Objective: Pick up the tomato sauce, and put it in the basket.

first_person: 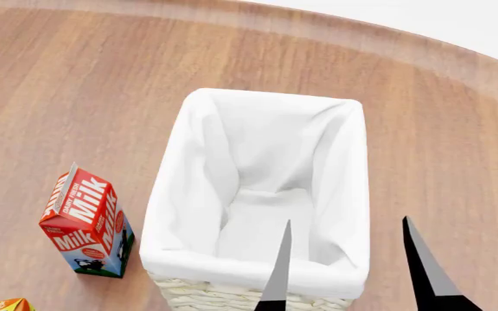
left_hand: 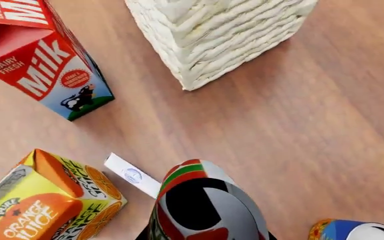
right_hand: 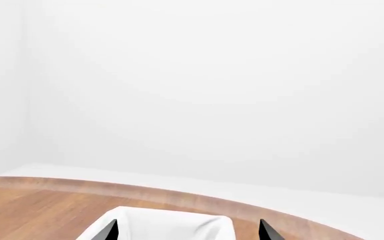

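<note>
Left end effector (left_hand: 199, 231) appears clamped on the tomato sauce (left_hand: 190, 176), little of its fingers showing. The can's long axis tilts toward the wrist camera, silvery top facing it, above the counter (left_hand: 312, 125) between the "Pure Orange Juice" carton (left_hand: 45, 202) and a blue can (left_hand: 352, 231). "Dairy Fresh Milk" (left_hand: 42, 60) stands beside the basket (left_hand: 212, 35). Right end effector (first_person: 349, 269) hangs fingers apart over the basket.

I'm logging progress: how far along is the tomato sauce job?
Apparently done: the tomato sauce sits against the left fingers, seemingly gripped and raised off the table. In hand: bringing it to the basket, whose woven wall shows in the left wrist view. Left to do: the drop, since the head view shows nothing in the basket's liner. The right gripper is open above the basket, holding nothing.
</note>
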